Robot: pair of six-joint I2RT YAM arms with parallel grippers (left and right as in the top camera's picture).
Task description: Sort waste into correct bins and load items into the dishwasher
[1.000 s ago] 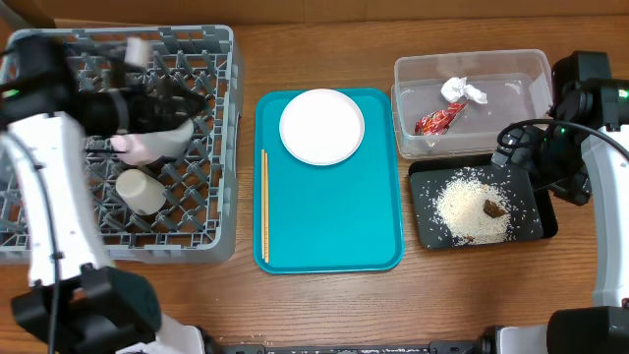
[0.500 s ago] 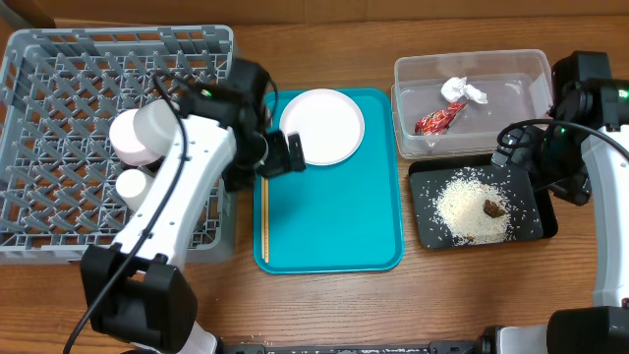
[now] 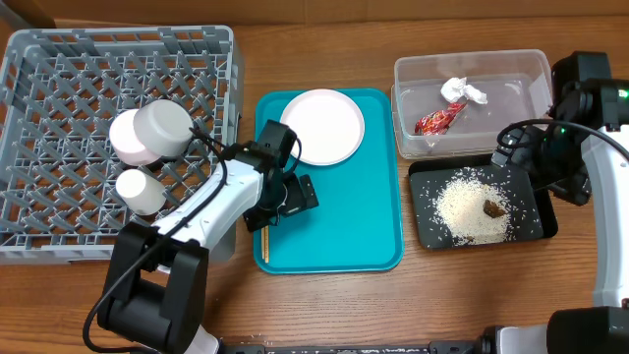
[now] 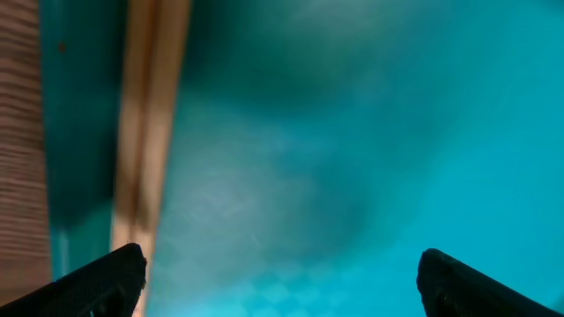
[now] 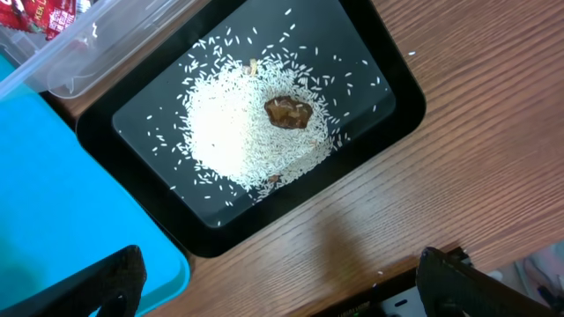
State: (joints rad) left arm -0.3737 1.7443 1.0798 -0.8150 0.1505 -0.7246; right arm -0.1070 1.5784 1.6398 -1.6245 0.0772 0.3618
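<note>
chopsticks (image 4: pixel 145 132) lie along the left edge of the teal tray (image 3: pixel 334 226), just beside our left gripper (image 4: pixel 282 277), whose jaws are spread wide and empty. our right gripper (image 5: pixel 282 280) hangs spread near the black tray (image 5: pixel 388 97) of rice (image 5: pixel 238 123). the white plate (image 3: pixel 321 126) sits at the teal tray's far end.

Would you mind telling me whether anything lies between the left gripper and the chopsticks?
Nothing visible does. The open left gripper hangs over the bare teal tray, and the chopsticks lie uncovered along the tray's edge, close to one finger.
</note>
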